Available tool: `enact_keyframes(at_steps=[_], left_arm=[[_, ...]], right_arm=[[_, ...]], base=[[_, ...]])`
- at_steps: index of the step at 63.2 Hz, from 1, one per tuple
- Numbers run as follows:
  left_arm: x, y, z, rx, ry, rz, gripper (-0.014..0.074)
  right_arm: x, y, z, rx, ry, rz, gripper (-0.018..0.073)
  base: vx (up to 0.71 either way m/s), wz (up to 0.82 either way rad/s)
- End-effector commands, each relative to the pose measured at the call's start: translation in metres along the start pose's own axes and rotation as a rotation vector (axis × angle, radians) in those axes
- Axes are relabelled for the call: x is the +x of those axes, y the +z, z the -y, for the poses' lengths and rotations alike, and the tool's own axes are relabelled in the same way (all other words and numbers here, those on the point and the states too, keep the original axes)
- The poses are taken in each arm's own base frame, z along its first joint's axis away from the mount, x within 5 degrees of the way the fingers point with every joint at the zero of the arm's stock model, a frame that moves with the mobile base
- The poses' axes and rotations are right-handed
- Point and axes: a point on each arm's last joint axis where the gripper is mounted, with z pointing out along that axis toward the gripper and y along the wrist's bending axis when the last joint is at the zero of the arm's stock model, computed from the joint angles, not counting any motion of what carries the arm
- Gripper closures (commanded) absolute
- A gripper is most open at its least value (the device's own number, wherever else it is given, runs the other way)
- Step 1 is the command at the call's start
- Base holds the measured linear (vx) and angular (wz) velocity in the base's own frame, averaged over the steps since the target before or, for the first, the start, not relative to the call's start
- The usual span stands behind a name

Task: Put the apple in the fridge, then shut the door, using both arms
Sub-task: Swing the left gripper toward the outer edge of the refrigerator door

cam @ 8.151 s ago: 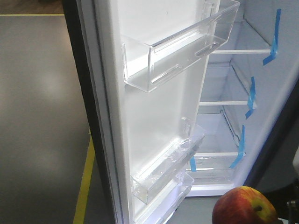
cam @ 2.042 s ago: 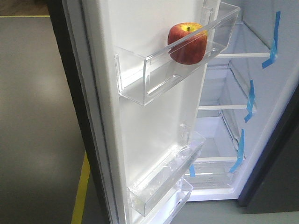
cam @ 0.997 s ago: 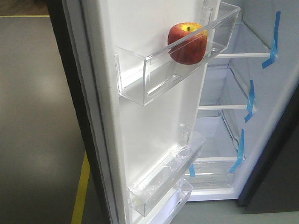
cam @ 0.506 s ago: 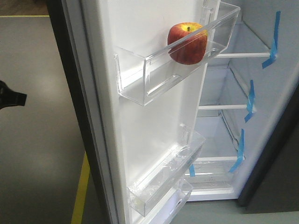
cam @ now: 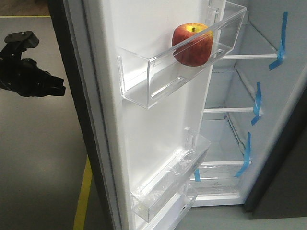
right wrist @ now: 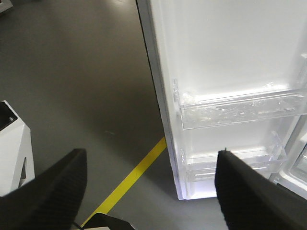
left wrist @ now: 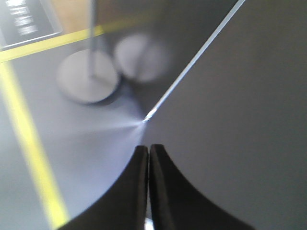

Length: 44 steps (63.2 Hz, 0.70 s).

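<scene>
The red-and-yellow apple (cam: 193, 44) sits in the upper clear bin (cam: 153, 76) on the white inner face of the open door (cam: 158, 129). The fridge (cam: 225, 139) stands open behind it, white inside. My left gripper (cam: 58, 86) is at the left, outside the door, close to its dark outer edge. In the left wrist view the left gripper (left wrist: 148, 147) is shut on nothing, facing the door's dark grey outer face (left wrist: 240, 120). My right gripper (right wrist: 152, 152) is open and empty, low down, looking at the door's lower bins (right wrist: 240, 108).
Blue tape strips (cam: 280, 38) mark the fridge shelves. A yellow floor line (cam: 85, 191) runs past the door's foot. One round stand base rests on the floor beyond the door edge. A white box (right wrist: 12, 143) is at the right wrist view's left.
My left arm has come further into the front view from the left edge, moving right and up toward the door's outer side. The apple stays in the bin.
</scene>
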Motion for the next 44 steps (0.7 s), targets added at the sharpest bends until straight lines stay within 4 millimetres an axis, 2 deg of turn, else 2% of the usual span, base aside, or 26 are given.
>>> enact_keyframes(at_steps=[1, 19, 44], left_arm=[[-0.023, -0.011, 0.008, 0.052, -0.013, 0.107, 0.0603], [-0.036, 0.014, 0.012, 0.228, -0.049, 0.109, 0.0603], [-0.035, 0.028, 0.042, 0.348, -0.011, 0.079, 0.0603]], right_arm=[[-0.01, -0.002, -0.001, -0.004, 0.008, 0.065, 0.0029], [-0.01, -0.002, -0.001, -0.006, 0.009, 0.066, 0.0029], [-0.01, -0.002, -0.001, -0.006, 0.01, 0.066, 0.0029]], base=[[0.0, 0.0], [0.0, 0.0], [0.0, 0.0]])
